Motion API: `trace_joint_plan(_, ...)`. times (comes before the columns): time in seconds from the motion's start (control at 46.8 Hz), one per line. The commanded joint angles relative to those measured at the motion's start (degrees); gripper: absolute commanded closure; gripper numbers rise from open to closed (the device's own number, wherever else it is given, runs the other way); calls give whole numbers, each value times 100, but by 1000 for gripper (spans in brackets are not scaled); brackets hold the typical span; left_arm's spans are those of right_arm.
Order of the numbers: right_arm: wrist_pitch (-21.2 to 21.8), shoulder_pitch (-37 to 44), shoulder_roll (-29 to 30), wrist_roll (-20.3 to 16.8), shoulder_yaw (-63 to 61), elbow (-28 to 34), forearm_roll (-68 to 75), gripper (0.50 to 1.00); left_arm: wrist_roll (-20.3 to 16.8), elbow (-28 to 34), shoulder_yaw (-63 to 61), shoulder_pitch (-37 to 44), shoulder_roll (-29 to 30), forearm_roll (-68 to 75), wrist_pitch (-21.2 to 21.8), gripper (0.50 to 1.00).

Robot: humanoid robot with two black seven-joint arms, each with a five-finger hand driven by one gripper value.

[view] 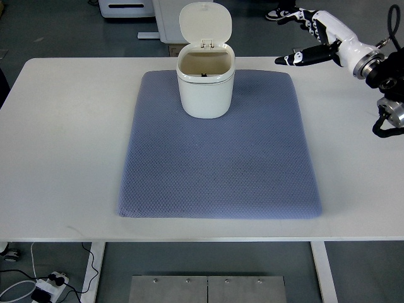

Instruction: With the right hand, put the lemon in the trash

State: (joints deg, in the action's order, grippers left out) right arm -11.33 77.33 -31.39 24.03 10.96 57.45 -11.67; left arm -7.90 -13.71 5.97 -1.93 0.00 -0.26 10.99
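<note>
Our right hand (309,39) hangs off the table's (63,126) far right corner, fingers spread, holding nothing. No lemon on the mat (221,164); likely in the trash bin (205,88), lid up. Looks done; next we park the arm.

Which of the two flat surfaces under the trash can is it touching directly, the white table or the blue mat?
The blue mat: the trash can stands at its far edge; the white table lies beneath.
</note>
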Motion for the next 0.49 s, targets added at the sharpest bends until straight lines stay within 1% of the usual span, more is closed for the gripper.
trace_joint_plan(0.0,8,-209,-8,-21,-322,-181,16,500,-1,0,0,8,0,0,0,500)
trace_joint_plan(0.15,25,-789,98,-39,-1139,-752,42,500,-1,0,-9,0,0,0,0,500)
trace_joint_plan(0.257,43,-1211,229,-39,-1693,-1016,60,500,-1,0,-9,0,0,0,0,500)
trace_joint_plan(0.471,78,-1536,713,-30,-2133,-1544,261,500,-1,0,0,0,0,0,0,500)
